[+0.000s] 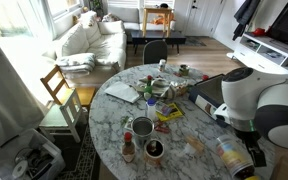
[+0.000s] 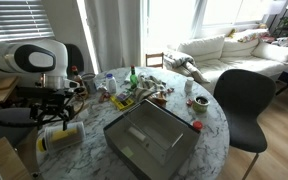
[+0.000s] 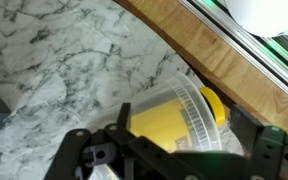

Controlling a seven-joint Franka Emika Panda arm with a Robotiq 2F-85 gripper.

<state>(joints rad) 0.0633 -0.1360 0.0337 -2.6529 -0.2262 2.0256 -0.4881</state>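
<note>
While the fingers (image 3: 79,150) hang spread wide over the clear tub (image 3: 169,115), we judge the grasp not yet made: nothing is pinched, and closing on it is left to do. The tub lies on its side near the edge of the marble table (image 3: 44,60). Its long axis runs diagonally in the wrist view, with the yellow end toward the upper right.

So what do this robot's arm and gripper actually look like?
The arm is glossy white, built of fat rounded segments with dark bands at the joints. The gripper at its end is black throughout; in the wrist view its fingers show as black linkages with round pivot holes. Cables can be made out.
</note>
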